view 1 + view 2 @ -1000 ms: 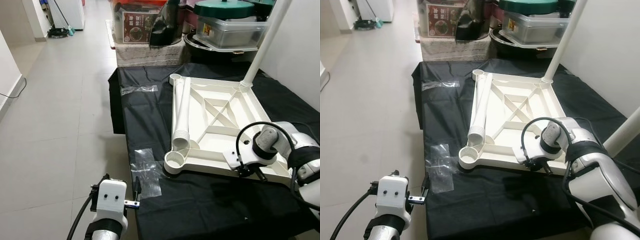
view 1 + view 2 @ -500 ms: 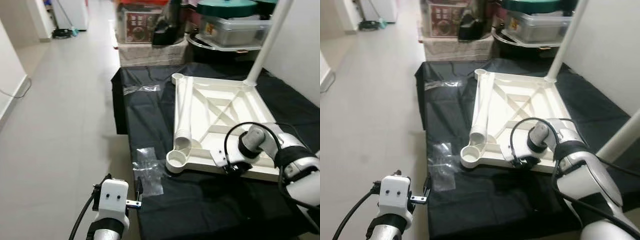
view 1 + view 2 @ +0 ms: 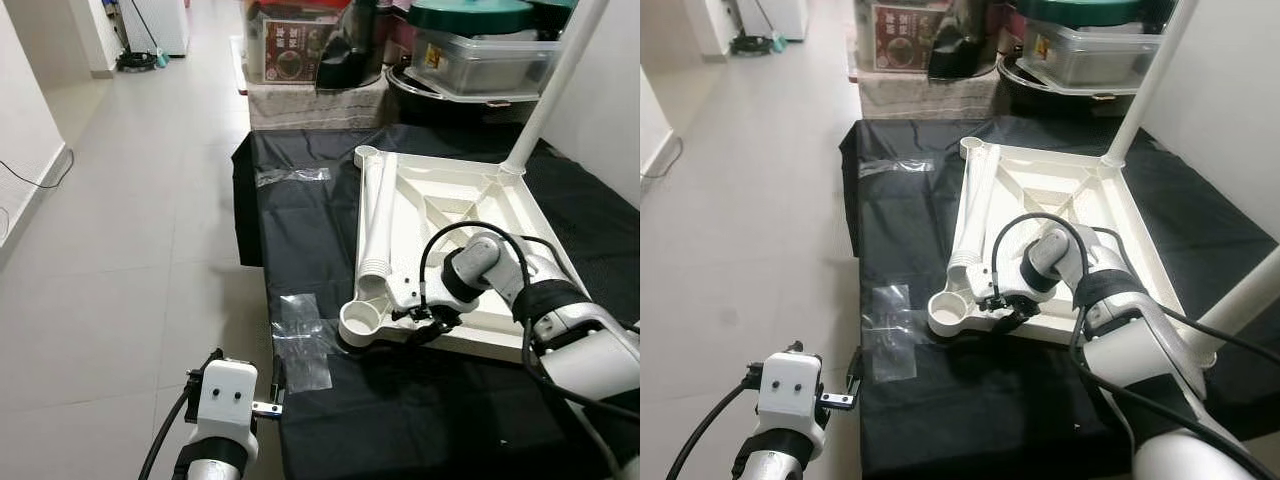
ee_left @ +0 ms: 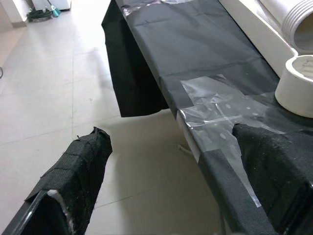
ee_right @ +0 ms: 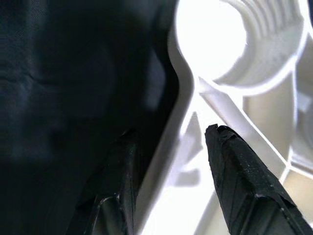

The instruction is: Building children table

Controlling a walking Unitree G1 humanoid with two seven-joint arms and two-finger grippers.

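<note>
The upright white plastic leg point(image 3: 548, 95) at the far corner of the upturned white plastic tabletop point(image 3: 470, 215) runs off the picture's top. A second white leg point(image 3: 1240, 305) leaves the right edge. The right gripper point(image 3: 425, 325) sits under its own wrist, fingertips hidden. The labels on the far boxes point(image 3: 290, 50) are too small to read.

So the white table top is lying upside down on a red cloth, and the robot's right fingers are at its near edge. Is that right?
Not quite: the cloth is black, not red, as the left eye view shows. The rest holds: the white table top lies upside down on it, and the right gripper has its fingers astride the near edge.
</note>
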